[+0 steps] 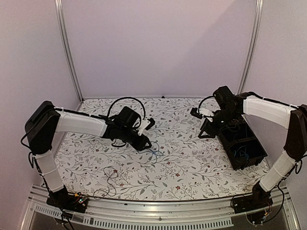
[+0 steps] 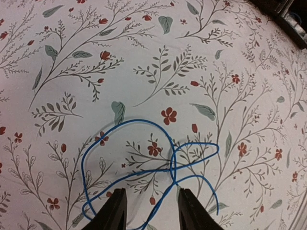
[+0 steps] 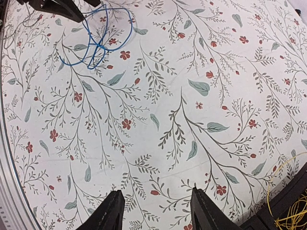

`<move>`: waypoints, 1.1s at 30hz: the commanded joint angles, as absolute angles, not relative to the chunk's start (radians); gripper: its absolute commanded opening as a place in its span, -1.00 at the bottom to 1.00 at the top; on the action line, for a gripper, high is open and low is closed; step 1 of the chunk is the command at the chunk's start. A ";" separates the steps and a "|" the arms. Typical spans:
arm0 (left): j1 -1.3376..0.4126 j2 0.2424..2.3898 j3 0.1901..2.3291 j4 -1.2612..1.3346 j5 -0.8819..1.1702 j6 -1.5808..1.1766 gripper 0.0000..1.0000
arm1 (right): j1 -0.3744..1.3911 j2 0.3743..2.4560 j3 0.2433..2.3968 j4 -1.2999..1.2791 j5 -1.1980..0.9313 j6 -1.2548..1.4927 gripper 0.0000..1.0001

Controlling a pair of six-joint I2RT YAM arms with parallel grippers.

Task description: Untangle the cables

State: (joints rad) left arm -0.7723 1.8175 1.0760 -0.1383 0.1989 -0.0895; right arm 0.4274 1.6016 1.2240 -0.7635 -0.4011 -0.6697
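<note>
A thin blue cable (image 2: pixel 172 168) lies in loose loops on the flowered cloth, also seen in the top view (image 1: pixel 154 152) and the right wrist view (image 3: pixel 98 46). My left gripper (image 2: pixel 151 208) is open and empty just above it, and part of the loop lies between the fingers. It also shows in the top view (image 1: pixel 146 143). My right gripper (image 3: pixel 156 208) is open and empty over bare cloth beside the black box, seen from the top (image 1: pixel 207 130). A thin dark cable (image 1: pixel 109 176) lies loose at the front left. Yellow cable (image 3: pixel 288 216) lies in the box.
A black open box (image 1: pixel 242 143) stands at the right edge of the cloth with thin wires inside. The thick black robot-arm cable (image 1: pixel 125 101) loops above the left wrist. Metal frame posts stand at the back corners.
</note>
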 commanded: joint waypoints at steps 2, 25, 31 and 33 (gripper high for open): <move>-0.782 1.869 1.124 -0.261 0.217 -0.032 -0.22 | 0.427 1.620 1.244 -0.720 -0.450 -0.658 0.03; -0.790 1.564 1.069 -0.059 0.291 -0.061 -1.00 | 0.428 1.710 1.464 -0.692 -0.807 -0.552 0.02; -0.788 1.501 1.050 0.026 0.301 -0.090 -1.00 | 0.467 1.811 1.557 -0.681 -0.874 -0.502 0.10; -0.787 1.489 1.048 0.043 0.303 -0.097 -1.00 | 0.485 1.824 1.571 -0.672 -0.876 -0.495 0.16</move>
State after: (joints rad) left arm -0.7788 1.5181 1.0706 -0.0330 0.2832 -0.0727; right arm 0.4461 1.7805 1.5349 -0.6846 -0.8085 -0.5358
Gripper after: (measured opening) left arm 0.010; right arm 0.555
